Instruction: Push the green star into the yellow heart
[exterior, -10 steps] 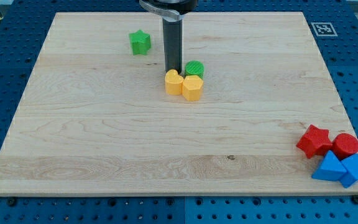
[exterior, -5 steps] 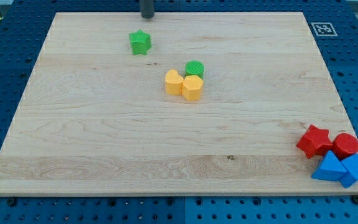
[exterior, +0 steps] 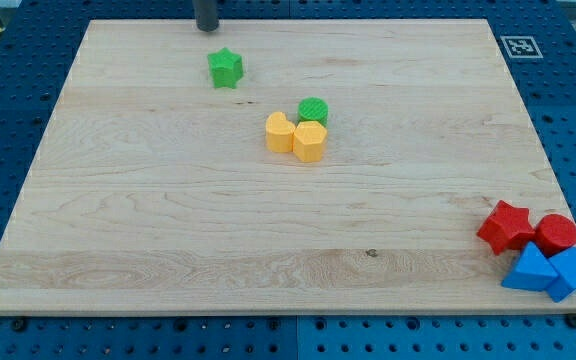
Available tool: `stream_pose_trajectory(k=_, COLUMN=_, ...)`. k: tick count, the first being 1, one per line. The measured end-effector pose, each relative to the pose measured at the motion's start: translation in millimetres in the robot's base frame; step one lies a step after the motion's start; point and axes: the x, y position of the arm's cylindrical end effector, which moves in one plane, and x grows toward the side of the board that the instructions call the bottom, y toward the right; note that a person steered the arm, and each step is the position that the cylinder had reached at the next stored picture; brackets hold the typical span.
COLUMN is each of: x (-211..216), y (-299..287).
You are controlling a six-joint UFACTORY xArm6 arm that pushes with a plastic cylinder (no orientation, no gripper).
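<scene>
The green star [exterior: 225, 68] lies on the wooden board [exterior: 148, 230] in the upper left part. The yellow heart [exterior: 280, 132] sits near the board's centre, below and to the right of the star, with a clear gap between them. A yellow hexagon [exterior: 310, 141] touches the heart's right side and a green round block [exterior: 313, 111] sits just above the hexagon. My tip [exterior: 207, 29] is at the board's top edge, above and slightly left of the green star, not touching it.
A red star [exterior: 506, 227], a red round block [exterior: 556, 233] and two blue blocks [exterior: 531, 270] [exterior: 573, 272] cluster at the board's bottom right corner. A black-and-white marker [exterior: 521, 46] sits beyond the top right corner.
My tip left the yellow heart, moved up to the board's top edge, then shifted left. No block has moved.
</scene>
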Motion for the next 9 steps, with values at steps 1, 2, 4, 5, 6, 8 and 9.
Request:
stream_pose_trajectory(k=1, x=28, y=1)
stream_pose_trajectory(k=2, x=47, y=6)
stream_pose_trajectory(k=4, x=85, y=38)
stream_pose_trajectory(k=5, x=104, y=48)
stream_pose_trajectory(k=6, x=115, y=53)
stream_pose_trajectory(k=8, x=119, y=37)
stream_pose_trajectory(k=9, x=127, y=64)
